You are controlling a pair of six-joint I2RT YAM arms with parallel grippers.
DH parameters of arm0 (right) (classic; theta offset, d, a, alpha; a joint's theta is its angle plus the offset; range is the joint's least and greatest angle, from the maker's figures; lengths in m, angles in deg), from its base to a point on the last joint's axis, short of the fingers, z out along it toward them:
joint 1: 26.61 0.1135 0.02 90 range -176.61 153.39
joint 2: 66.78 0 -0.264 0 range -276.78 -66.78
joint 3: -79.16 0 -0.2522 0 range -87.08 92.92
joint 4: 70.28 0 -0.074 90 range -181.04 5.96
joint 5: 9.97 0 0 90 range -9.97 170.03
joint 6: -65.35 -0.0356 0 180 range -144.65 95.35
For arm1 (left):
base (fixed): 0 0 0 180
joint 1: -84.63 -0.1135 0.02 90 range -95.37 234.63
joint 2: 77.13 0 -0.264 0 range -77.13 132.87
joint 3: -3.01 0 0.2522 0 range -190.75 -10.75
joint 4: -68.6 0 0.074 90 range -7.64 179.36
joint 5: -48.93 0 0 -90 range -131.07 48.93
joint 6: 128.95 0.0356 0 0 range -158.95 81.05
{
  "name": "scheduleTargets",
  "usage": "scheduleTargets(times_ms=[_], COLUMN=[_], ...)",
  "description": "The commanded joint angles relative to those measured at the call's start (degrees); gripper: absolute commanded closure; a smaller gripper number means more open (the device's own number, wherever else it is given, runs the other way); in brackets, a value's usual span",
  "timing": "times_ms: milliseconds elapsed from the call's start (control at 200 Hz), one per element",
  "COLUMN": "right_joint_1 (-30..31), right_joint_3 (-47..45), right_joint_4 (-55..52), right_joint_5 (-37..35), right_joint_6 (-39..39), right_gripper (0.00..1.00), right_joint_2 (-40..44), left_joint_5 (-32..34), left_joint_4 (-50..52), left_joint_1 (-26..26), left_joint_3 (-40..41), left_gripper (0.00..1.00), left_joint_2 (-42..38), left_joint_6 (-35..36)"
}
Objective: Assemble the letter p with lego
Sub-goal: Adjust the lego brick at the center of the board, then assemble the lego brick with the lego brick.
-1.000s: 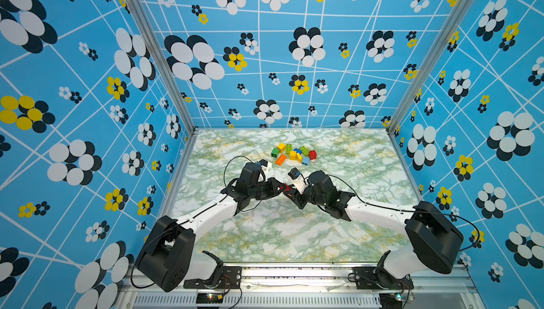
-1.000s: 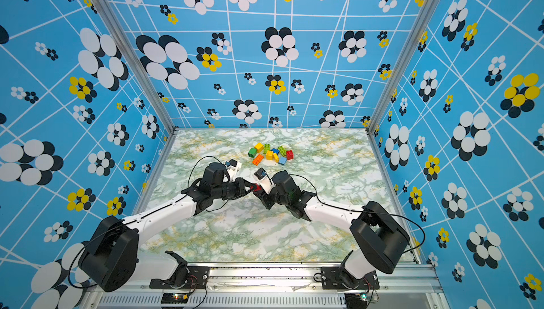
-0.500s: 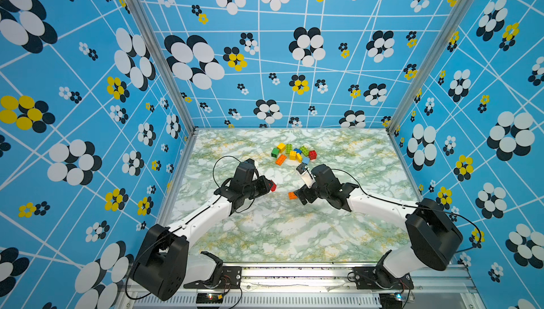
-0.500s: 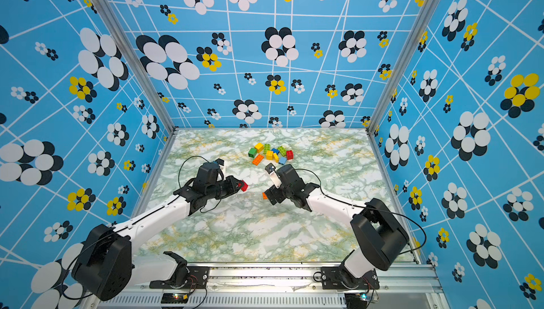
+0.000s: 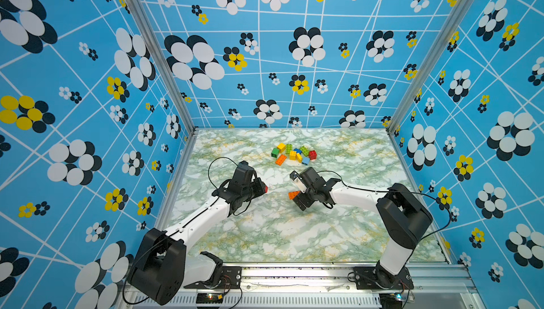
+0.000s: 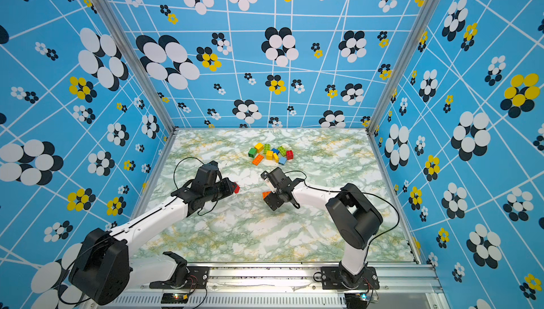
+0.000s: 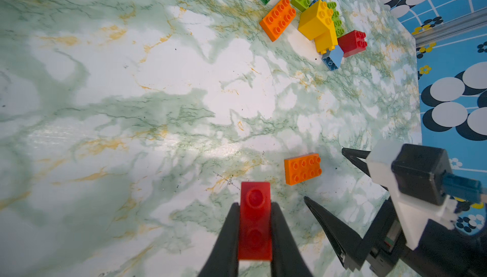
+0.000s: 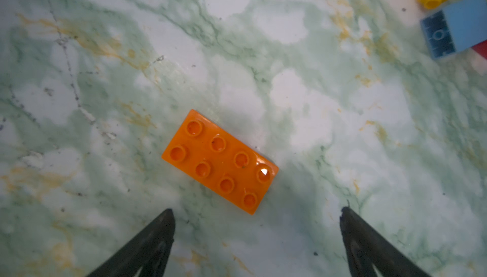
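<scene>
My left gripper (image 7: 255,205) is shut on a red lego brick (image 7: 255,220), which sticks out past its tips above the table; both top views show that brick (image 5: 265,189) (image 6: 236,187). A flat orange oblong brick (image 8: 220,161) lies studs up on the marble table (image 5: 265,234), just ahead of my right gripper (image 8: 257,211). That gripper stands open with nothing between its fingers. In the left wrist view the orange brick (image 7: 303,168) sits beside the right gripper (image 7: 324,174). The remaining lego pile (image 5: 294,153) lies farther back.
Blue flowered walls (image 5: 88,145) and aluminium posts (image 5: 412,92) close in the table on three sides. A metal rail (image 5: 294,272) carrying both arm bases runs along the front edge. The pile holds green, lime, yellow, orange, light blue and red bricks (image 7: 311,12).
The two grippers were together at mid-table and have drawn apart. My right gripper has opened and the orange brick now lies on the table. My left gripper pulled back left with the red brick.
</scene>
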State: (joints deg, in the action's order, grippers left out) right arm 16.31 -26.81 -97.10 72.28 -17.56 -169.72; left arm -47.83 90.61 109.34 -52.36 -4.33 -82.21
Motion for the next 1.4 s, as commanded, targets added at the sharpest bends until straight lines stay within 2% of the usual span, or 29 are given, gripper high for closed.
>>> scheduleTargets(times_ms=[0, 275, 470, 565, 695, 770, 945, 1039, 1214, 1394], right_joint_1=[0.70, 0.76, 0.70, 0.69, -0.45, -1.79, -3.93, -4.19, -4.34, -4.40], right_joint_3=[2.78, 6.46, 6.35, 4.88, -0.26, -3.14, -9.29, -13.05, -18.41, -20.92], right_joint_4=[-1.79, -1.84, -1.31, -1.29, 0.75, 1.86, 4.44, 6.60, 10.83, 13.10], right_joint_5=[-2.97, -5.48, -4.35, -2.08, 2.87, 2.41, -8.67, -12.34, -13.37, -11.93], right_joint_6=[0.01, -1.98, -2.21, -2.39, -4.57, -6.97, -14.69, -17.25, -19.26, -19.19], right_gripper=[0.01, 0.01, 0.01, 0.01, 0.01, 0.01, 0.01, 0.01, 0.01, 0.01], right_joint_2=[-2.50, -6.13, -5.28, -2.16, 7.34, 12.36, 21.45, 25.72, 31.76, 34.58], left_joint_5=[1.19, 1.17, 1.66, 2.08, 3.60, 6.67, 16.54, 21.11, 28.67, 33.95], left_joint_4=[0.30, -0.43, -0.76, -0.78, -0.98, 0.18, 2.17, 2.80, 2.82, 1.89], left_joint_1=[-0.27, 0.16, 1.34, 2.63, 5.60, 7.93, 14.67, 17.96, 23.08, 25.91], left_joint_3=[0.56, 0.38, -0.39, -1.64, -4.43, -6.61, -11.67, -14.03, -17.53, -20.20], left_gripper=[0.96, 0.96, 0.97, 0.97, 0.97, 0.97, 0.97, 0.98, 0.98, 0.98], left_joint_2=[0.37, 2.13, 3.95, 5.36, 8.08, 9.98, 15.11, 18.27, 23.70, 28.18], left_joint_6=[1.19, 1.32, 1.52, 2.27, 4.25, 5.25, 6.59, 6.11, 4.69, 3.44])
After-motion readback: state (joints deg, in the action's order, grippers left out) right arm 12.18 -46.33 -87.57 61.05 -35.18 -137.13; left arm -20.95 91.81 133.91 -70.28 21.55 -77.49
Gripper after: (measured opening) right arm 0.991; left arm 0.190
